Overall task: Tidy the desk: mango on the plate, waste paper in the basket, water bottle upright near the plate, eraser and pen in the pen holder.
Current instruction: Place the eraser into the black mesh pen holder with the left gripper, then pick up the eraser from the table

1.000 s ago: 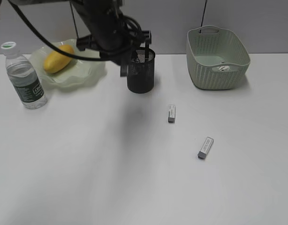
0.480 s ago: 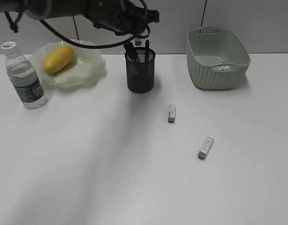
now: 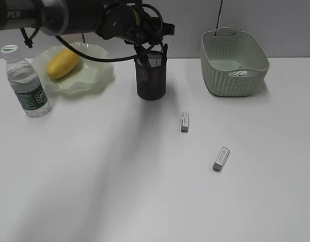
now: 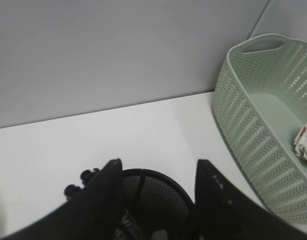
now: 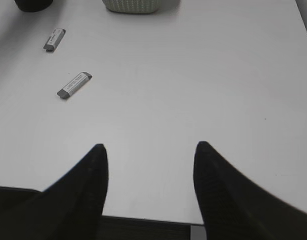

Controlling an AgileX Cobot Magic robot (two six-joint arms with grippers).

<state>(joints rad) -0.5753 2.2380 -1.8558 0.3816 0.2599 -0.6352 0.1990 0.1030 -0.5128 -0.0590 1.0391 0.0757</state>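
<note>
The left hand was held open just above the pen holder. The right hand was spread open over the bench, gripping nothing. Two erasers were left lying on the bench.

The white letters "PER" can be read on the dark arm at the upper left of the exterior view. Print is seen on the water bottle's dark green label and on both erasers, but none of it can be read.
</note>
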